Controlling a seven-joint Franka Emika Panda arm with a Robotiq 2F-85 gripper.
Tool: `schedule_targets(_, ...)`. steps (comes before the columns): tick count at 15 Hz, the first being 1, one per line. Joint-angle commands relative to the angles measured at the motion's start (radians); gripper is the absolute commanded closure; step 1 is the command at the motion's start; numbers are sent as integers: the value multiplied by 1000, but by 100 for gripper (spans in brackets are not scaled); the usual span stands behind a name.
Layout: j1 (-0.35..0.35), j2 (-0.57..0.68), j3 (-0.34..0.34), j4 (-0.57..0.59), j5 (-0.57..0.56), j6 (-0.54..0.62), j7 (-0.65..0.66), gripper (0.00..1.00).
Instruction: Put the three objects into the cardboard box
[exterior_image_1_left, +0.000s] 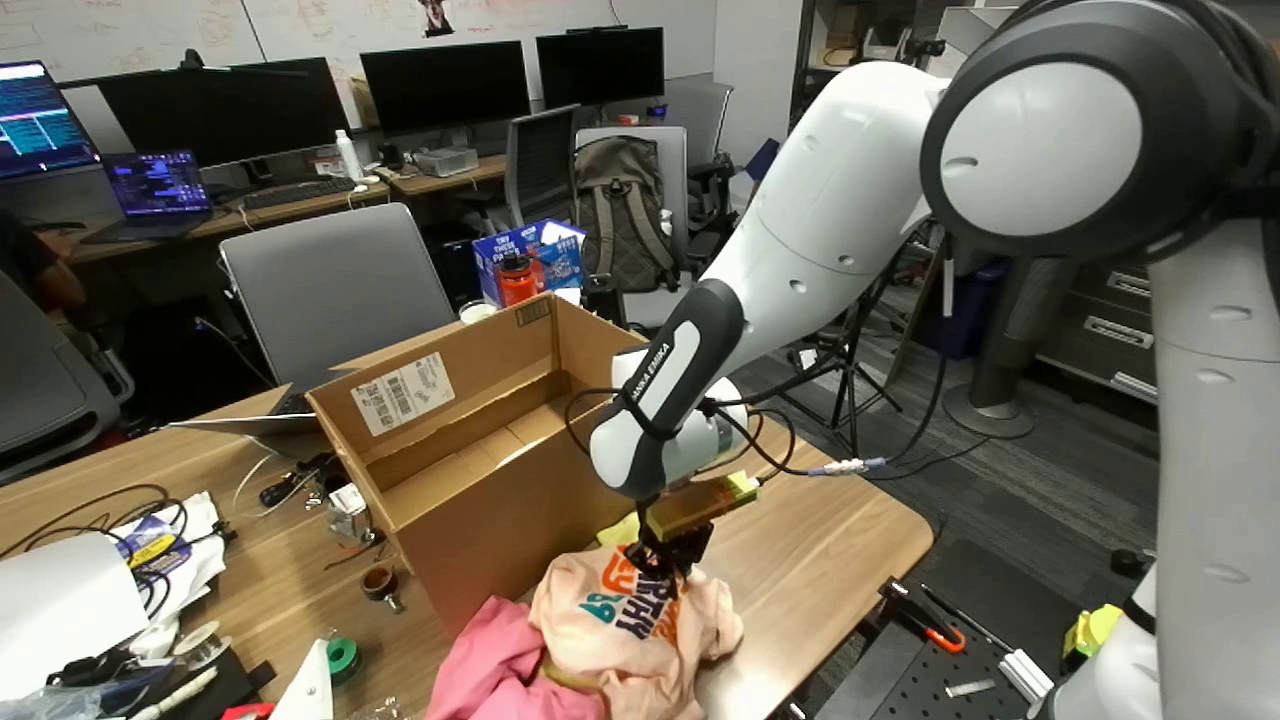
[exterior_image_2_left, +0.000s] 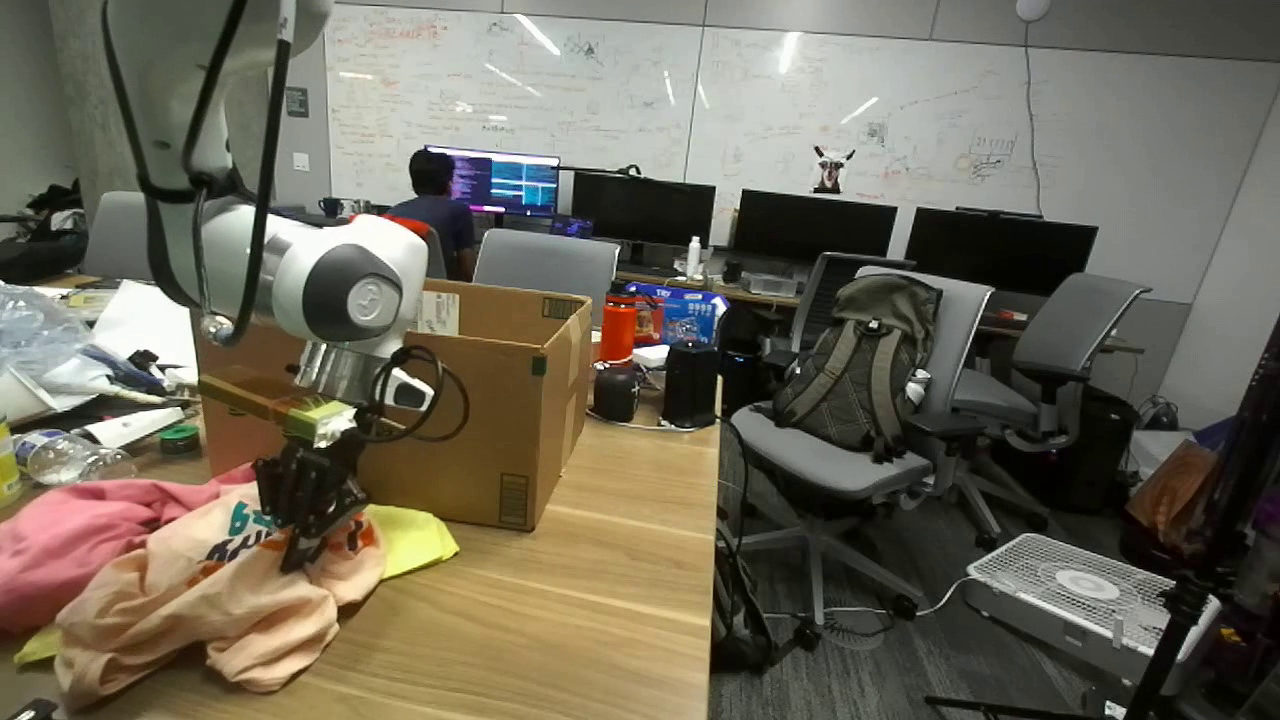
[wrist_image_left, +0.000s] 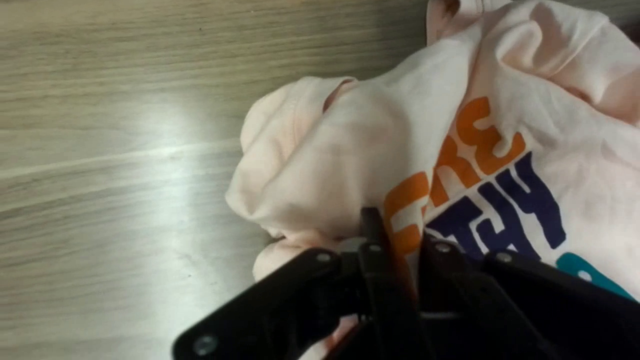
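I am pinching a fold of the peach shirt (exterior_image_2_left: 245, 610), which is lettered in orange, navy and teal and is lying crumpled on the desk (exterior_image_2_left: 590, 620). The pink cloth (exterior_image_1_left: 505, 660) is lying bunched against it, and yellow cloth (exterior_image_2_left: 415, 540) is peeking out from beneath. The brown cardboard box (exterior_image_2_left: 460, 450), white-labelled and open-topped, is standing upright just beside them.

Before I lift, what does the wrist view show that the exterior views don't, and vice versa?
Only the wrist view: an orange-lettered fold of the peach cloth pinched between the fingers of the gripper.
Only the exterior views: the cardboard box, the yellow cloth and the arm.
Shared: the peach cloth, the gripper and the wooden table.
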Motion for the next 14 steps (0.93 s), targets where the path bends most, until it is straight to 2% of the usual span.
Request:
schedule_targets(1, 14, -74, -11, -28, -24, 12, 34, 100)
schedule_targets(6, 19, -170, -23, -49, -46, 10, 83, 99)
schedule_targets(14, 14, -403, -43, -50, -178, -14, 237, 99)
